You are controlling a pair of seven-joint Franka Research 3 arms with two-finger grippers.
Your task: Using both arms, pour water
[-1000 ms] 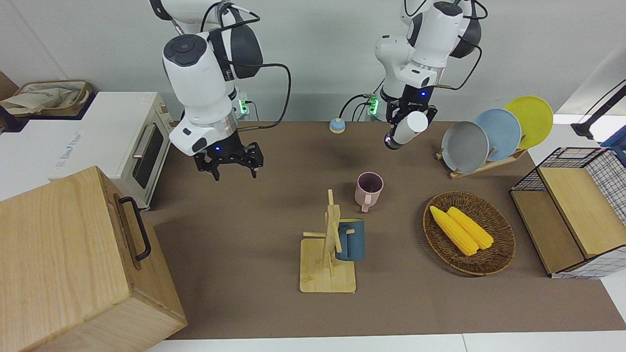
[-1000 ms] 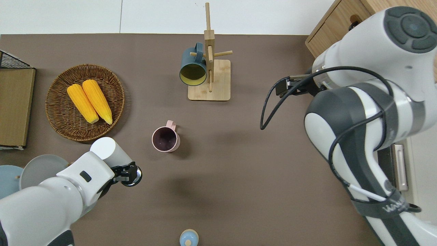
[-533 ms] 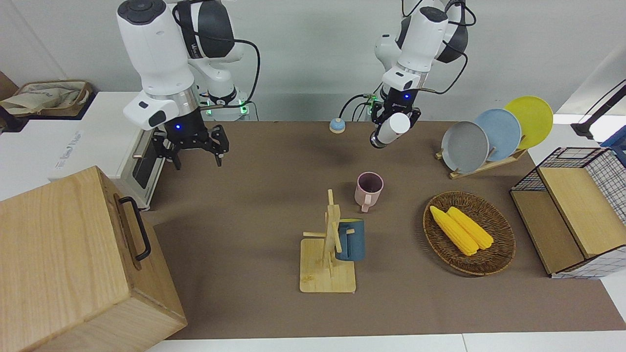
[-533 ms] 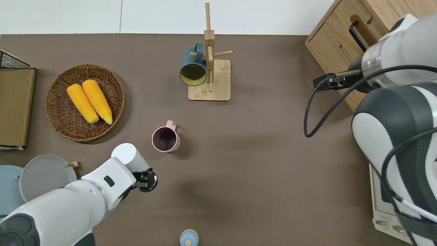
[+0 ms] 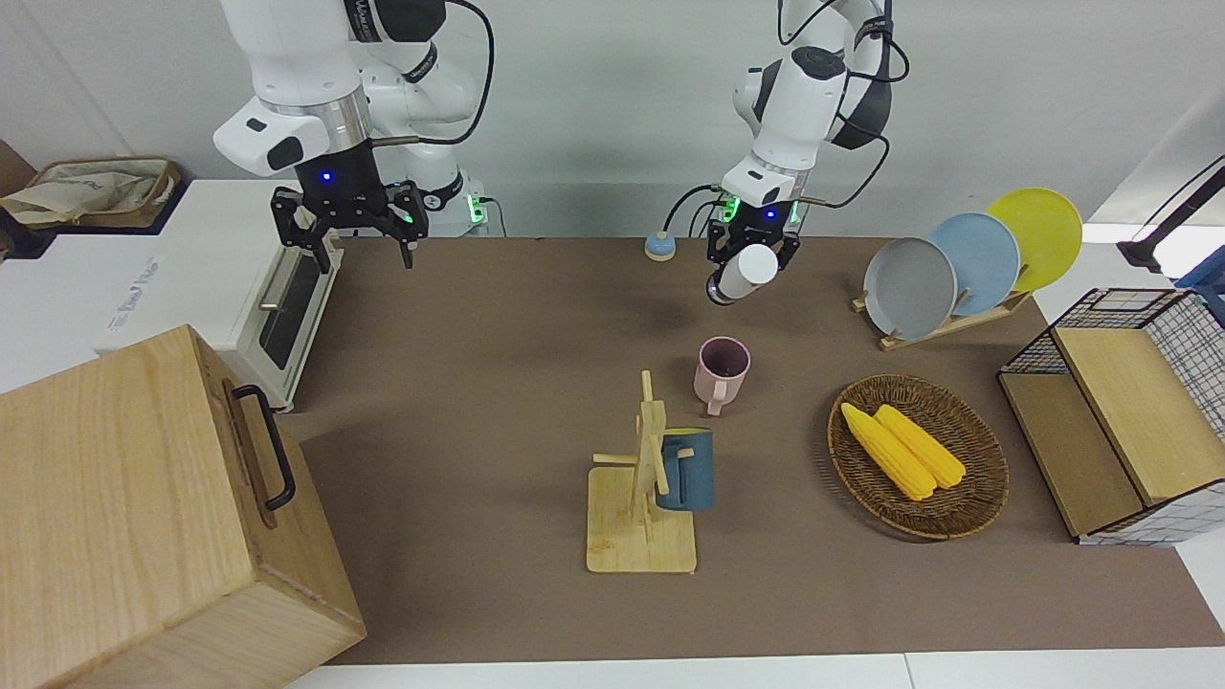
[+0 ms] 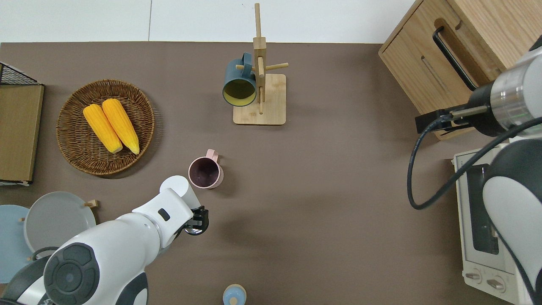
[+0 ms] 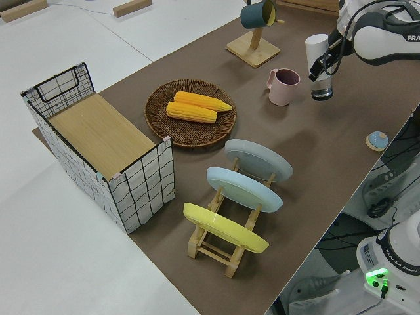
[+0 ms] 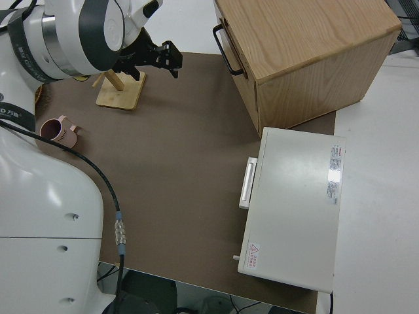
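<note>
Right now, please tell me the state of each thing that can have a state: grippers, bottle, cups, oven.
left gripper: shut on the bottle, near the pink cup
bottle: held upright, white cap on
right gripper: open, empty
pink cup: upright on the table
blue cup: hanging on the wooden rack
toaster oven: door closed

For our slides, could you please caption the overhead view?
Left gripper holds a white bottle beside the pink mug.

"FRANKA" stands on the left arm (image 7: 384,39), and seemingly "FRANKA EMIKA" on its base (image 7: 392,260).
</note>
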